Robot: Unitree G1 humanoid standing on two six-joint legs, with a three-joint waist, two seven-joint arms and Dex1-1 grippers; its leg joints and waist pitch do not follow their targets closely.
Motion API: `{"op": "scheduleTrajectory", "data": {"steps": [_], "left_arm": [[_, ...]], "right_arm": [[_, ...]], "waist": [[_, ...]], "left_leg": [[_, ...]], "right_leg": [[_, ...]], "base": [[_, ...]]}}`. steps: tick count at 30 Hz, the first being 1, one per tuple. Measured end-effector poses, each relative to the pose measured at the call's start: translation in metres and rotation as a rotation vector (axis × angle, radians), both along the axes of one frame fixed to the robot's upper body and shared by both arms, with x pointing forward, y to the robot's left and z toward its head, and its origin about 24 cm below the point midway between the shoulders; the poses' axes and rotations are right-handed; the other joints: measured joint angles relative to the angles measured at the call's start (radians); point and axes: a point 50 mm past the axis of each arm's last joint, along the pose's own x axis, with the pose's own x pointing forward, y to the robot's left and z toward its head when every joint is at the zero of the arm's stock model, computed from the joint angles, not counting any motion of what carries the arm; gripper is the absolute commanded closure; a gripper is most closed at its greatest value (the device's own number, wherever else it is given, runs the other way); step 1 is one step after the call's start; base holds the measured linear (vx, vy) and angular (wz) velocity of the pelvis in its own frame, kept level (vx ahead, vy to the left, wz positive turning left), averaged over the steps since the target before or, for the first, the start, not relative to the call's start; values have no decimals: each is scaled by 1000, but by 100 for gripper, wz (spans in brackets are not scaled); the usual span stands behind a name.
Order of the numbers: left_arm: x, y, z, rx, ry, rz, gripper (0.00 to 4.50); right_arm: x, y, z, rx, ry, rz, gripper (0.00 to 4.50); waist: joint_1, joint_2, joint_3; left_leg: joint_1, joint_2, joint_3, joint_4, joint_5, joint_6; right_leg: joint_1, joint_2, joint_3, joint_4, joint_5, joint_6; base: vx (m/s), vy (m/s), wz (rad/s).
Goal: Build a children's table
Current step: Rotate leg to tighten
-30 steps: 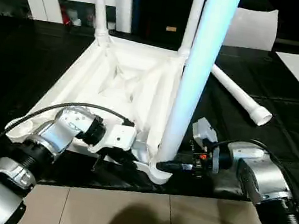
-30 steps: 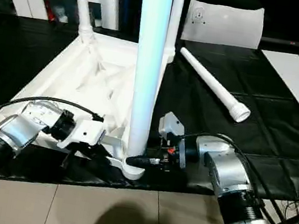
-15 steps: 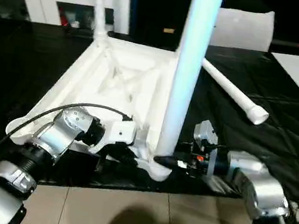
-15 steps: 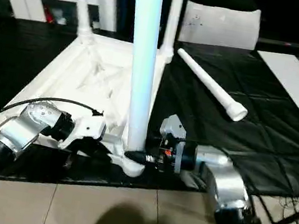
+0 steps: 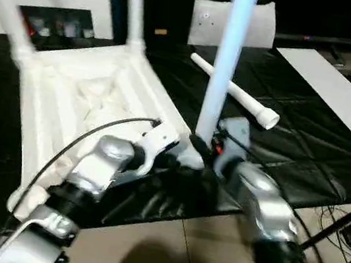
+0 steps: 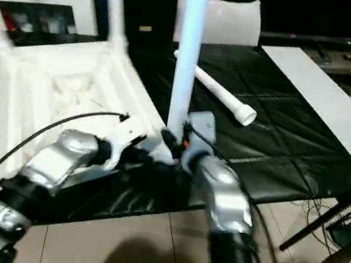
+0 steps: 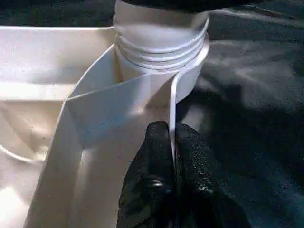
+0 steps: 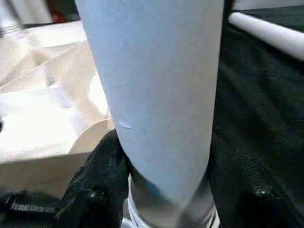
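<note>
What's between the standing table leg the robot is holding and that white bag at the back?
In the left eye view, the loose leg lies on the black mat, between the upright leg and the white bag.

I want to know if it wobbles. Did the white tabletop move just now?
Yes. The tabletop turned: its near corner swung toward the loose leg lying beside it.

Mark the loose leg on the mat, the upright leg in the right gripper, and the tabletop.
loose leg (image 5: 235,91): left eye view, mid-shaft.
upright leg (image 6: 188,53): right eye view, mid-shaft.
tabletop (image 5: 66,107): left eye view, ribbed underside.
</note>
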Motion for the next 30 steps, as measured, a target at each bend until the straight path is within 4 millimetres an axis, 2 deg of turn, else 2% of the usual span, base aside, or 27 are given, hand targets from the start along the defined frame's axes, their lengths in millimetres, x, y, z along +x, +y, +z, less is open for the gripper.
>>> {"op": "scheduleTrajectory", "data": {"steps": [2,4,6,9,10,11,15,18,22,30], "left_arm": [[0,0,1,5,-12,-7,450],[1,1,2,17,-31,-25,450],[1,2,3,22,-41,-47,450],[2,4,4,34,-55,-77,450],[2,4,4,35,-61,-96,450],[3,6,4,36,-67,-112,450],[8,18,4,62,-90,-123,450],[14,21,5,75,-97,-105,450],[22,23,6,79,-115,-56,450],[38,24,9,72,-147,108,450]], "right_arm": [[0,1,1,10,-4,-1,162],[0,1,2,17,-12,1,162],[-2,0,-1,20,-11,4,134],[-6,-6,-3,-2,-29,28,122],[-9,-9,-4,-19,-43,42,122],[-13,-13,-7,-25,-45,55,93],[-32,-25,-19,-1,2,81,69],[-43,-29,-20,2,-12,121,35],[-52,-31,-13,33,-46,128,4],[-53,-34,-14,13,-33,89,4]], "waist": [[5,1,0],[10,1,0],[14,1,0],[19,1,0],[21,1,0],[24,0,0],[30,1,1],[34,3,2],[33,5,3],[16,6,4]], "left_leg": [[0,0,0,-4,0,0],[1,2,0,-7,0,0],[0,3,-1,-10,0,0],[-2,2,0,-10,0,0],[-2,2,0,-10,0,0],[-3,2,0,-10,0,0],[-2,2,0,-10,0,0],[-2,2,0,-9,0,0],[-3,2,0,-9,0,0],[-11,2,0,-10,0,1]], "right_leg": [[-2,0,0,2,3,-2],[-4,2,-1,3,5,-4],[-5,3,-2,3,5,-4],[-7,3,-2,2,5,-4],[-7,3,-2,2,5,-4],[-7,3,-2,1,5,-4],[-7,2,-2,1,5,-4],[-7,2,-2,1,6,-3],[-8,2,-2,0,6,-3],[-15,2,-2,0,7,-4]], "base": [[0,0,0],[0,0,0],[0,0,0],[0,0,0],[0,0,0],[0,0,0],[0,0,0],[0,0,0],[0,0,0],[0,0,0]]}}
